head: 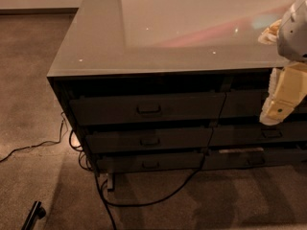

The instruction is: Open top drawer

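Hovering at the right, well apart from the wide, dark grey-black top drawer [110,110] that looks shut under the glossy grey countertop [96,42], the cream gripper [280,102], its jaws fully open, leaves the whole pull undone.

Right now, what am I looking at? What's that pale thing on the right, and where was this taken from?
One camera looks down on a low dark cabinet with a glossy top; where it is mounted isn't recorded. The pale shape on the right is the robot's arm, ending in its gripper, which hangs before the narrower right-hand drawers. Nothing seems to be held. Its job is the top drawer, the tall wide one on the left, with a small loop handle. Cables trail over the floor.
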`<state>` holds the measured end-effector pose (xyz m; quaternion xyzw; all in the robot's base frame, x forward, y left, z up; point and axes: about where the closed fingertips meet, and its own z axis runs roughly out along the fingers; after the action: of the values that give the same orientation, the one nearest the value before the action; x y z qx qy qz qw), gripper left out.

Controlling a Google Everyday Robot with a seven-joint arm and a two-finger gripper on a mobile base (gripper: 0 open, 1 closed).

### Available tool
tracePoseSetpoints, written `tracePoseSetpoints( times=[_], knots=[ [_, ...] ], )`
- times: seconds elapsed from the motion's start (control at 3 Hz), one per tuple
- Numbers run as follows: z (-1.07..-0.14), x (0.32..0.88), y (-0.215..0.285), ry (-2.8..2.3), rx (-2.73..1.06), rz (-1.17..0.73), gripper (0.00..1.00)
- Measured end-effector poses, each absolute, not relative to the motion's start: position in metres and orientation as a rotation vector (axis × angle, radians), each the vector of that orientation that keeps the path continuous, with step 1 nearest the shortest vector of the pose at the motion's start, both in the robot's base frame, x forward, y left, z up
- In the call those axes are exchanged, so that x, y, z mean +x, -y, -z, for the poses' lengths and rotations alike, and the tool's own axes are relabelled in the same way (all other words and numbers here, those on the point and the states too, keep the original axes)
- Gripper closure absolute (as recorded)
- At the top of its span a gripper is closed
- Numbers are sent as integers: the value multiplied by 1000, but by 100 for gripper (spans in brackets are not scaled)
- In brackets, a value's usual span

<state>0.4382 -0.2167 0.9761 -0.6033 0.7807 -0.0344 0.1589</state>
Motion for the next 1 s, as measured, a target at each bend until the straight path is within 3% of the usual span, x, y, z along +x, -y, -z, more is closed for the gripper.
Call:
tracePoseSetpoints(
  times=[0.67,1.0],
  knots=[
    [-976,445,206,-2137,-1761,71,0],
    [-940,467,169,-2021,-1895,-25,0]
  ],
)
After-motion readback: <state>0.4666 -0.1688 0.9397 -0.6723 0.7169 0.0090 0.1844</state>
